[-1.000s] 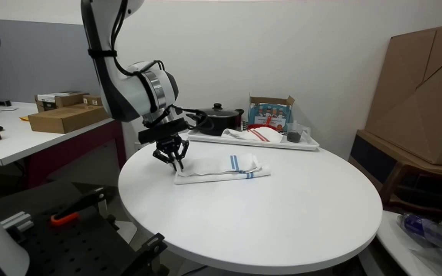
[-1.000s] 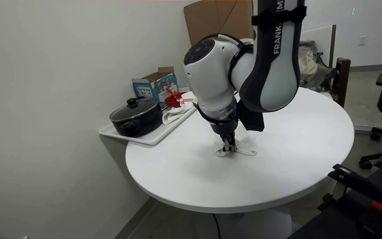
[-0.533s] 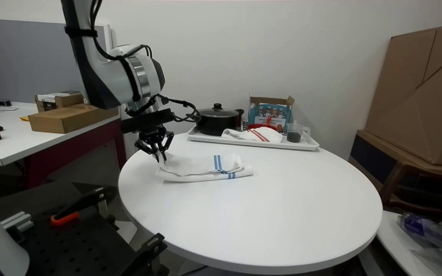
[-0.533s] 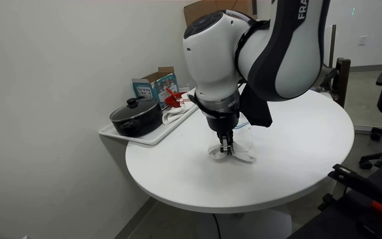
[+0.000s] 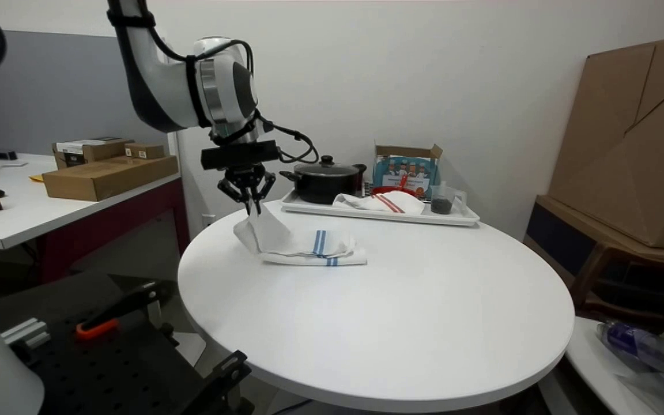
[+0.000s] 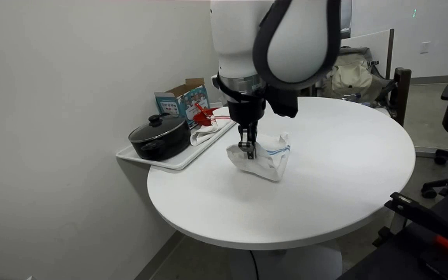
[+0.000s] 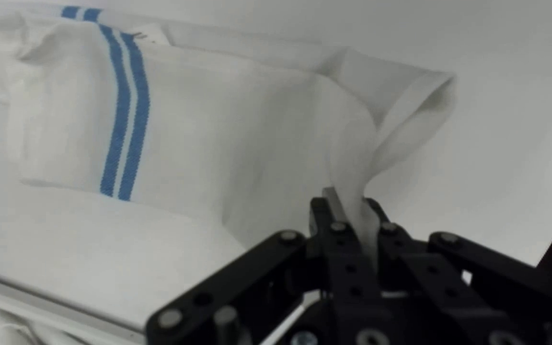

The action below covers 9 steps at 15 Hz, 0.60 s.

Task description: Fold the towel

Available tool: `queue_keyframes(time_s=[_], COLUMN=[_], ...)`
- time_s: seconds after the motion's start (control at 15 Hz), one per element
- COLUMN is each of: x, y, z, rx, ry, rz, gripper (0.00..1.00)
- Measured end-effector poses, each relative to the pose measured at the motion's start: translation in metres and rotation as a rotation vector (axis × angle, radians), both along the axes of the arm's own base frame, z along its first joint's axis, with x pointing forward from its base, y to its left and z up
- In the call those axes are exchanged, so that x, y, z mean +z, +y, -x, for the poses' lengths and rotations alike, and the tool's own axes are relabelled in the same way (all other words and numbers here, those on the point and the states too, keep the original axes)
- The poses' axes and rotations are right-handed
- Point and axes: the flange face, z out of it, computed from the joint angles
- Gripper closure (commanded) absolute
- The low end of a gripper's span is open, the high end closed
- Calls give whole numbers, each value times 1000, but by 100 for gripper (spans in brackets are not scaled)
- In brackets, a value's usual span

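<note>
Jaws pinching the raised end of the blue-striped dish towel (image 7: 218, 120); its striped end rests on the round white counter (image 5: 401, 328). Advise: carry the lifted end low toward the stripes, lay flat, then release.

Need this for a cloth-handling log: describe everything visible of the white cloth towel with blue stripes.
The white, woven-looking cloth towel is folded in loose, uneven layers. Paired blue stripes cross it near one rumpled end and recur on the lower layer, which juts out along one long side. That end rests on the round white table. The opposite end is pinched in the black gripper and held above the table, with an open fold flaring beside it. Its underside is hidden.
</note>
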Motion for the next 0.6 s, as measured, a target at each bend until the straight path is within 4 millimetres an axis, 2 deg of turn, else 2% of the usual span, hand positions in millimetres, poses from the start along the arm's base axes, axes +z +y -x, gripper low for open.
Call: queue_keyframes(time_s=[0.33, 0.47, 0.6], x=[53, 68, 75], y=[-5, -4, -3], z=[-70, -87, -97], rx=[-75, -92, -99], ry=[-38, -51, -53], rz=[-16, -10, -1], gripper=[99, 99, 99])
